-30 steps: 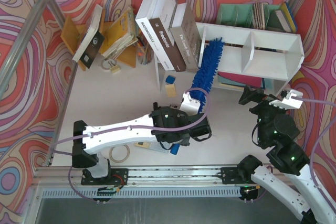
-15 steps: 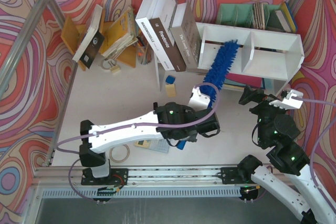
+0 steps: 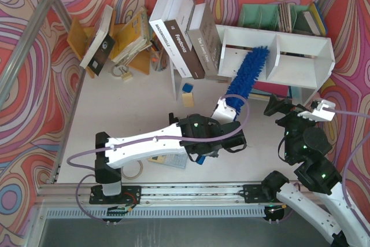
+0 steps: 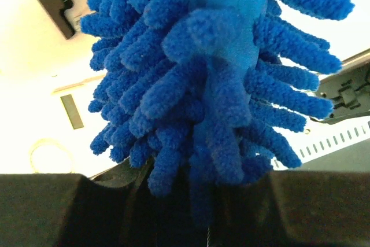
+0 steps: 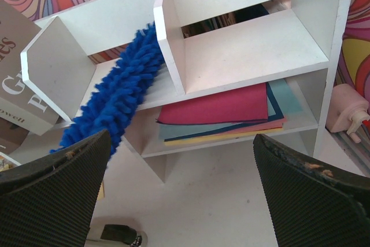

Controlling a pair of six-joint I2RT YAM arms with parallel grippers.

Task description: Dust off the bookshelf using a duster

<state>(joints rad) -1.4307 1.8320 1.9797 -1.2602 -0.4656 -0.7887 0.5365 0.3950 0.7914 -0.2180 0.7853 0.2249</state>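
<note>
A: Location of duster point(image 3: 250, 69)?

B: Lodged aslant in the left upper compartment of bookshelf point(image 3: 300, 41). Fluffy blue head laid across the front edge of that compartment's board, tip up beside the divider point(image 5: 167, 39). Lower end sticking out in front of the unit, over the table point(image 3: 144, 96).

A: State of left gripper point(image 3: 224, 110)?

B: Clamped on the duster's lower end, just in front of the shelf unit. No handle visible from the left wrist camera: only blue strands filling the view, rising out of the dark gripper body.

A: State of right gripper point(image 3: 298, 110)?

B: Spread wide, holding nothing. Ribbed pads point(image 5: 52, 183) far apart, one at each lower corner of the right wrist view. Poised in front of the bookshelf's right half, apart from both shelf and duster.

A: Anything else worth logging?

B: On the lower level, a flat stack of coloured sheets point(image 5: 222, 114), pink on top, blue and yellow edges beneath. Leaning books point(image 3: 185, 33) just beside the unit's left wall. Teal organizer point(image 3: 260, 15) behind it. Pink pump bottle point(image 5: 342, 117) by its right end.
</note>
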